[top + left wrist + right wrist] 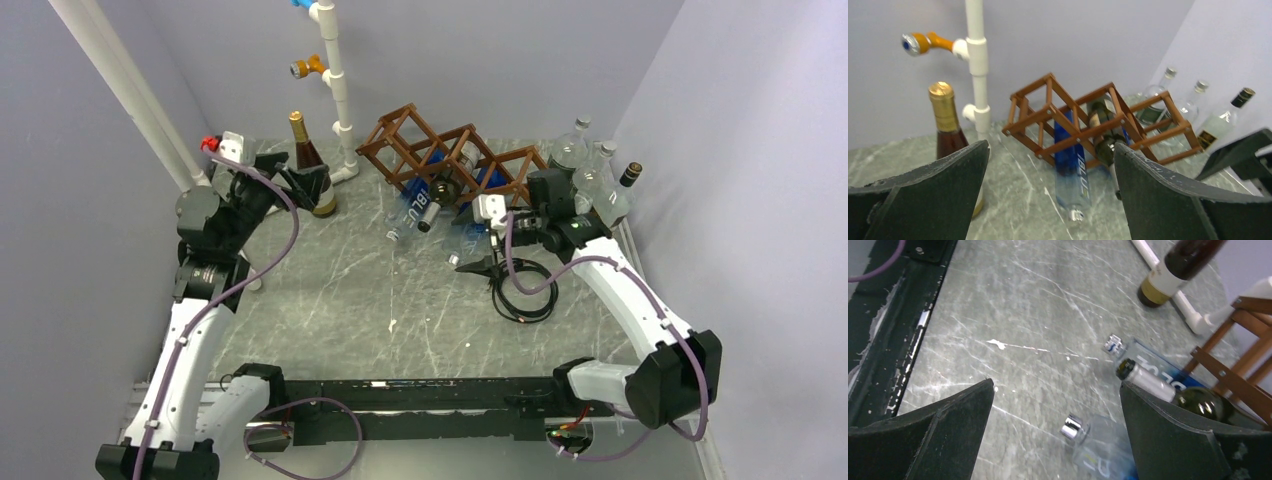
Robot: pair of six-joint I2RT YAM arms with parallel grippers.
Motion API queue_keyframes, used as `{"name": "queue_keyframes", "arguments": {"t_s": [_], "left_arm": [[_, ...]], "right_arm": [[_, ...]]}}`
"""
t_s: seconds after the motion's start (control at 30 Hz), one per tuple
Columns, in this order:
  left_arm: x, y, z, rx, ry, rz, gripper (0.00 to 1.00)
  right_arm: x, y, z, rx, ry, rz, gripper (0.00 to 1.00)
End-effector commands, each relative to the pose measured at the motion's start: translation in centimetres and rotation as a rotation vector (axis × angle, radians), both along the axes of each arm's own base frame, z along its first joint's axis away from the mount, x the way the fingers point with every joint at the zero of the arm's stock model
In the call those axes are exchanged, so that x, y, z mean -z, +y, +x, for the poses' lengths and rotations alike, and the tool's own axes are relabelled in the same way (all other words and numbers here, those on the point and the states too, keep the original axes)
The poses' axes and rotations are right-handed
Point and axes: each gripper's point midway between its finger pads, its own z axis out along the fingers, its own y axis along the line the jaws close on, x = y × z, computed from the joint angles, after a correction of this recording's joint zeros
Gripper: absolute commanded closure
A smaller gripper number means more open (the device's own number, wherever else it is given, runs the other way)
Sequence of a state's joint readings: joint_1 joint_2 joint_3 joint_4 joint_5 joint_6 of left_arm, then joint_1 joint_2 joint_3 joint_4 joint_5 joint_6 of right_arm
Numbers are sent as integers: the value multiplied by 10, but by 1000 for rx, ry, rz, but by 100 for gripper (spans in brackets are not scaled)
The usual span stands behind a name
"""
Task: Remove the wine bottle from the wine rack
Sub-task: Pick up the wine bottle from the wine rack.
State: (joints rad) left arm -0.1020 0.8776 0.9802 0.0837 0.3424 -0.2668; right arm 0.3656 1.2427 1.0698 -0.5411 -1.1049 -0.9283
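The brown wooden wine rack (440, 155) stands at the back middle of the table. It also shows in the left wrist view (1088, 125) and at the right edge of the right wrist view (1243, 375). A dark green wine bottle (444, 190) lies in a lower cell, its silver-capped neck pointing out to the front (1103, 137) (1153, 382). Two blue-and-clear bottles (410, 212) (1098, 447) lie in cells beside it. My left gripper (305, 185) (1051, 144) is open and empty, left of the rack. My right gripper (478, 265) (1056, 384) is open and empty, in front of the rack above a clear bottle's neck.
A brown wine bottle with gold foil (308, 160) (945, 122) stands upright right by my left gripper. A white pipe stand (335, 90) rises behind it. Several clear bottles (590, 170) stand at the back right. A black cable loop (525, 290) lies under my right arm.
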Motion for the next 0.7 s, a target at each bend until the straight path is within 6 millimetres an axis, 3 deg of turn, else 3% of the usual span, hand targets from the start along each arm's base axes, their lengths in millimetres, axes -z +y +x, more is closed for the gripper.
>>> {"name": "queue_keyframes", "arguments": {"t_s": [0.0, 0.4, 0.67], "left_arm": [[12, -15, -14, 100, 26, -21, 0], [57, -42, -22, 270, 166, -131, 0], [87, -47, -11, 277, 339, -221, 0]], "right_arm": [[-13, -18, -4, 21, -27, 31, 0], [1, -58, -3, 245, 78, -98, 0], [-23, -102, 9, 450, 95, 7, 0]]}}
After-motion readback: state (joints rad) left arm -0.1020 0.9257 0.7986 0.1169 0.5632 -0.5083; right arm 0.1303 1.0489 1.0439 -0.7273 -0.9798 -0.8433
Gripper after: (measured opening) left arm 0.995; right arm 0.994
